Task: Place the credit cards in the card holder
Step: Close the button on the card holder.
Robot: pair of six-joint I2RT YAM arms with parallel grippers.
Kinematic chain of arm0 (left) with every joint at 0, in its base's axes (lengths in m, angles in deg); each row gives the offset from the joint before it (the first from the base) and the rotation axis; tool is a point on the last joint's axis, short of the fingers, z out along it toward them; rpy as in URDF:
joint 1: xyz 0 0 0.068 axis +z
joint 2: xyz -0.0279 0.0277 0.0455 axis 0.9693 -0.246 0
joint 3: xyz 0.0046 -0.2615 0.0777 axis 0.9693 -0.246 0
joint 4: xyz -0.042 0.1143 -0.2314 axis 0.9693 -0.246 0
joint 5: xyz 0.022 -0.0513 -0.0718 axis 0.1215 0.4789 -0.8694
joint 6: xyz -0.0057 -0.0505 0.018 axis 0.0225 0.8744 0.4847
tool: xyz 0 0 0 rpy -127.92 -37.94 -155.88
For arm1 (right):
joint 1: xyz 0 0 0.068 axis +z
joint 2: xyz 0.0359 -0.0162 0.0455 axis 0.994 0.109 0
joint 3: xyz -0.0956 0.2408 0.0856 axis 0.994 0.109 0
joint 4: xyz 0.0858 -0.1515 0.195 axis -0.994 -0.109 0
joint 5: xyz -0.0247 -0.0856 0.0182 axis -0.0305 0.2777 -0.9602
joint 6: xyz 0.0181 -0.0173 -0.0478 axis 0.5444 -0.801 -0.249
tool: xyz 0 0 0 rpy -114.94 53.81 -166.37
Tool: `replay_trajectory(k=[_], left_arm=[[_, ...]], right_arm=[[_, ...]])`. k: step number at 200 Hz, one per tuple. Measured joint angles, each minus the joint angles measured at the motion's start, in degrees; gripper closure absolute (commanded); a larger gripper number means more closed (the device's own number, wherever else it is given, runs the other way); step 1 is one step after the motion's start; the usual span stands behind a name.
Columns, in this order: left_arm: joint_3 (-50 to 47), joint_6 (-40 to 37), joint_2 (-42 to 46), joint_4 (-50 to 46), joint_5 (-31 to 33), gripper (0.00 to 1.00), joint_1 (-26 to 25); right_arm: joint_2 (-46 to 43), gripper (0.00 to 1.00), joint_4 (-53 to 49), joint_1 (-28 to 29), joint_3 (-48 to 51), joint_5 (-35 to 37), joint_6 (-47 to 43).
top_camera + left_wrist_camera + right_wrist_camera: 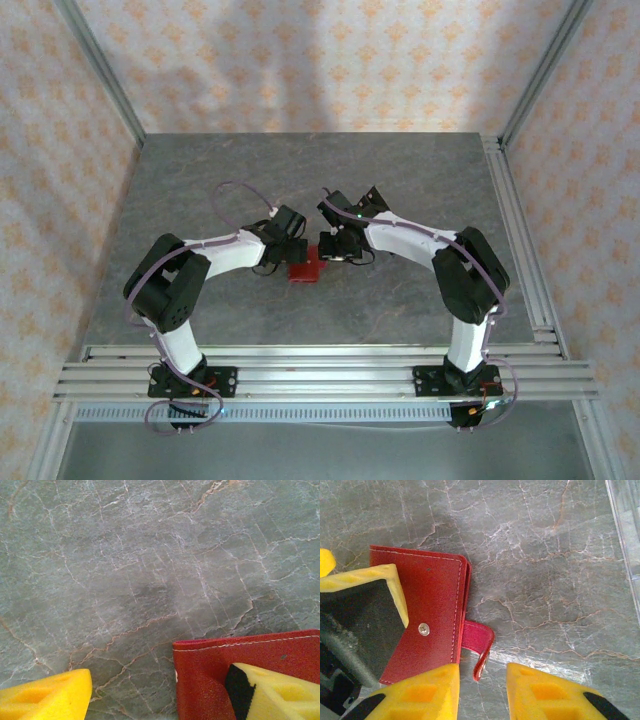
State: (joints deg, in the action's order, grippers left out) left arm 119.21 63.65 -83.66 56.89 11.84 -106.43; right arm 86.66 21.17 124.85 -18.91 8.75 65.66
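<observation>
the right pincer (481,672) hangs low with its jaws a little apart, pinching nothing. the loose closing tab (479,636) of the card holder (432,590) reaches just into the gap between them, its snap end turned up close to one finger. that reads as a line-up for taking the tab, since lifting it is the plain way to swing the cover back. just past the tab and off to one side lies the red holder itself, flat on the stone-patterned table (545,580), folded shut, its snap stud (423,628) bare because the tab is undone. far out to the other side stands a clear stand (626,540).

the left pincer (162,680) is spread wide. one yellow finger (280,695) rests on the holder's corner, and the other hangs over bare table, well apart from the red. i judge this a hold-down, so the holder won't slide or lift whole when the tab is pulled. no card can go in until the cover is open.
</observation>
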Motion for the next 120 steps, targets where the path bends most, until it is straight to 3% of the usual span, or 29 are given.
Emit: replay_trajectory(k=[28, 86, 120], left_arm=[[0.0, 0.0, 0.0, 0.02, 0.0, 0.26, 0.0], [0.0, 0.0, 0.0, 0.02, 0.0, 0.26, 0.0], [-0.02, 0.0, 0.0, 0.04, 0.0, 0.26, 0.0]], right_arm=[[0.15, 0.7, 0.02, 0.0, -0.9, 0.02, 0.0], [3.32, 0.84, -0.07, 0.0, -1.42, 0.04, -0.11], [3.32, 0.83, -0.2, -0.02, -1.42, 0.04, -0.24]])
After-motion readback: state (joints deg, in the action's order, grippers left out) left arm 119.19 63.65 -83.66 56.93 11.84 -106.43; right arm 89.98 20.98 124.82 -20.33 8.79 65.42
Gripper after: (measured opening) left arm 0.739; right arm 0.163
